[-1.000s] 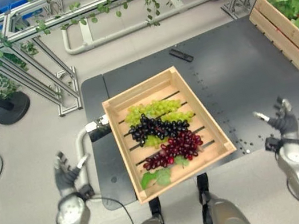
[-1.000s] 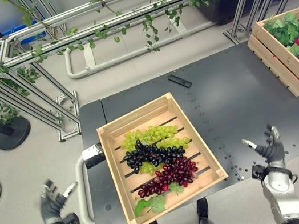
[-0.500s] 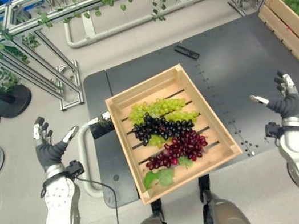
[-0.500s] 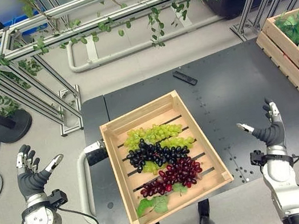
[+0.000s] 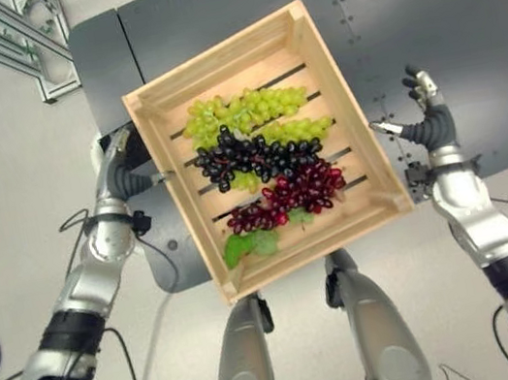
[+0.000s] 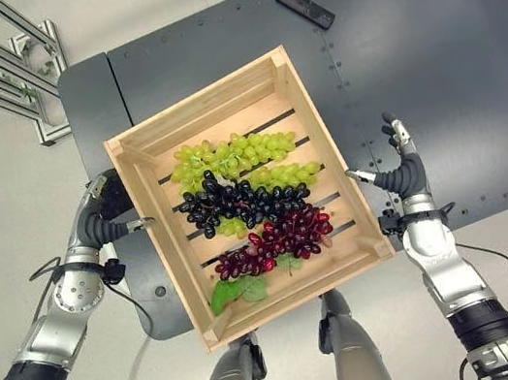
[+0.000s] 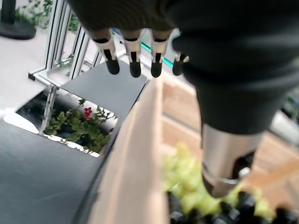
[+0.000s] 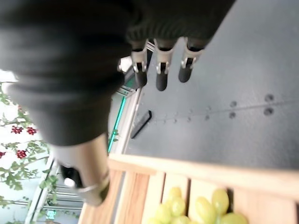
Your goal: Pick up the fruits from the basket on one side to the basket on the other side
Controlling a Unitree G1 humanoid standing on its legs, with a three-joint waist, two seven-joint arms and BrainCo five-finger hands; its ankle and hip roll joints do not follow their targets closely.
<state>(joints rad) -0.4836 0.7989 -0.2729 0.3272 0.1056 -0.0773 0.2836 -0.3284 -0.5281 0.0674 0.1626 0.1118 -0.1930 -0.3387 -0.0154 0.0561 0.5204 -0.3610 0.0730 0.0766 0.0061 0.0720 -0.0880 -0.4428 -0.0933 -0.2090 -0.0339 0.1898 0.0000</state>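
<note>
Dark grey perforated metal table [image 6: 426,51], seen from above: a slatted pale wooden crate [image 6: 317,130] sits near its front edge, holding green grapes [image 6: 228,155], black grapes [image 6: 237,203] and red grapes [image 6: 282,234]. Your left hand [image 6: 102,220] touches the crate's left wall, thumb over the rim, fingers straight; your right hand [image 6: 401,174] waits just beside the right wall, fingers spread (nothing held). Grip the crate by its left and right walls with both hands so no grapes spill.
</note>
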